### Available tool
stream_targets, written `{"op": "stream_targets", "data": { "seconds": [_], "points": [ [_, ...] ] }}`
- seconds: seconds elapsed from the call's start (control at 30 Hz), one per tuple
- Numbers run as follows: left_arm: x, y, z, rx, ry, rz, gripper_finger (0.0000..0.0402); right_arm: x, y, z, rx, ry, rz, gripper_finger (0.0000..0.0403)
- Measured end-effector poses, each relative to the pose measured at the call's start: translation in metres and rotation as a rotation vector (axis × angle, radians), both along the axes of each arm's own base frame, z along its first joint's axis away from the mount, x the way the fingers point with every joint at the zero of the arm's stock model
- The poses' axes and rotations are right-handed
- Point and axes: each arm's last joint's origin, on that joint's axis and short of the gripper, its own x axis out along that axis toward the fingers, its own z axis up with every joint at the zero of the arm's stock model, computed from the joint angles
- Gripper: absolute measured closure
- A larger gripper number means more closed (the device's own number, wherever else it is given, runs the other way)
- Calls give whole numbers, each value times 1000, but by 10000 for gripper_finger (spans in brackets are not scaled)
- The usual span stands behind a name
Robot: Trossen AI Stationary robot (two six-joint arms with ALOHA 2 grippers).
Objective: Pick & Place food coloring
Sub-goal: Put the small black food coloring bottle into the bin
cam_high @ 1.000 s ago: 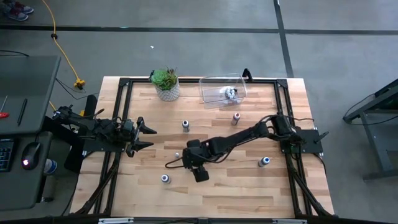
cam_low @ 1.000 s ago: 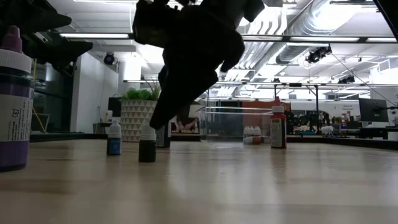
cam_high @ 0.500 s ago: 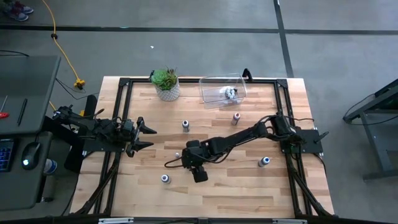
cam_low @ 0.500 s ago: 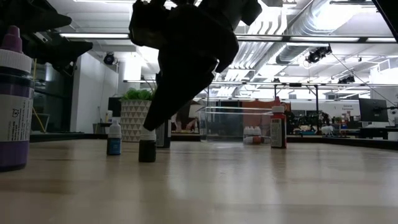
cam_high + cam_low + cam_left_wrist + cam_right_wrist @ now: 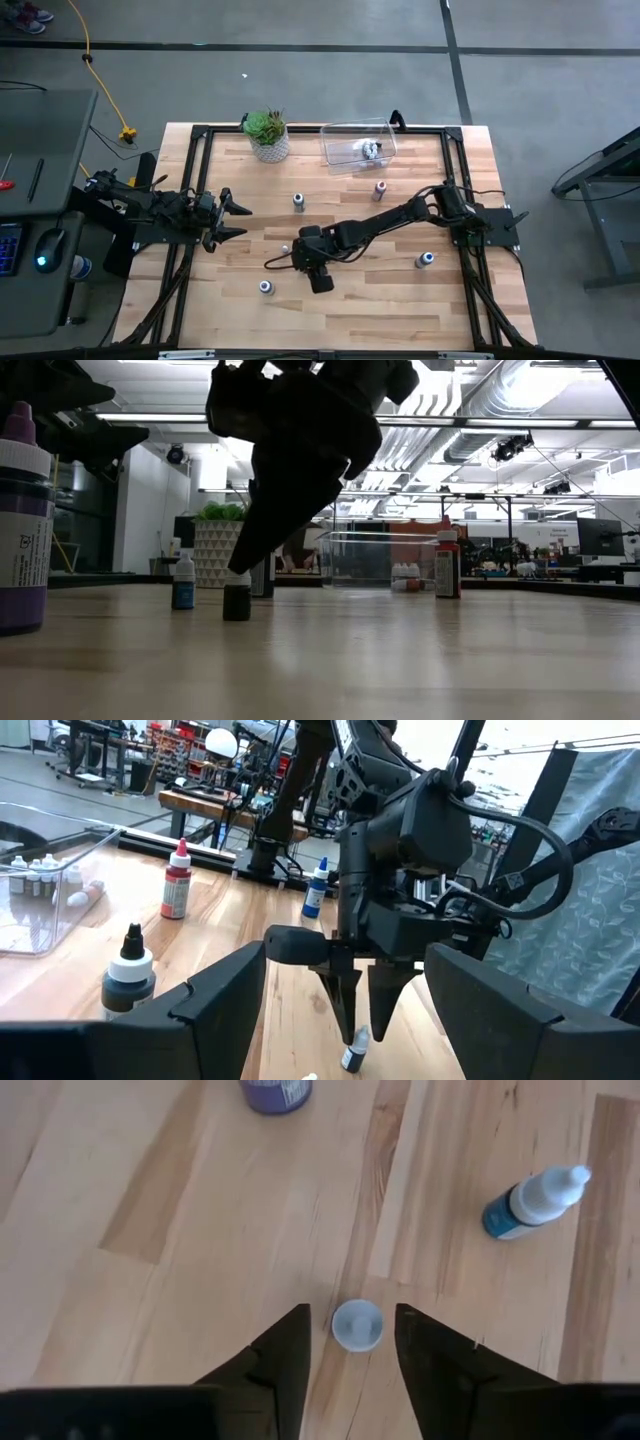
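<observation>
- Right gripper [image 5: 348, 1342] is hanging at a slant over the middle of the table, and you are bracketing a small pale-capped bottle [image 5: 357, 1325] with it.
- Its fingers are standing one on each side of the cap with a sliver of wood showing at each side, so nothing is clamped yet.
- That bottle is standing upright, its long axis running up between the fingers; you are looking right down on its round top.
- From table height the fingertips are sitting just at the cap of the dark little bottle [image 5: 237, 601].
- Left gripper [image 5: 236, 219] is waiting spread wide near the left edge, well apart, so the right arm is the nearer one.
- Other bottles are sitting loose around the table, and some already in the clear bin [image 5: 340, 152] at the far edge.
</observation>
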Motion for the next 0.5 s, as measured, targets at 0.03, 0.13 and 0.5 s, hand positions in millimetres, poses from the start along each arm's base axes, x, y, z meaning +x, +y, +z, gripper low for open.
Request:
{"op": "stream_targets", "data": {
  "seconds": [0.03, 0.13, 0.5],
  "points": [
    [0, 0, 0, 0, 0, 0, 130, 0, 0, 0, -3, -3, -2, 267],
    [0, 0, 0, 0, 0, 0, 130, 0, 0, 0, -3, -1, -2, 269],
    [0, 0, 0, 0, 0, 0, 130, 0, 0, 0, -2, -1, -2, 270]
  ]
}}
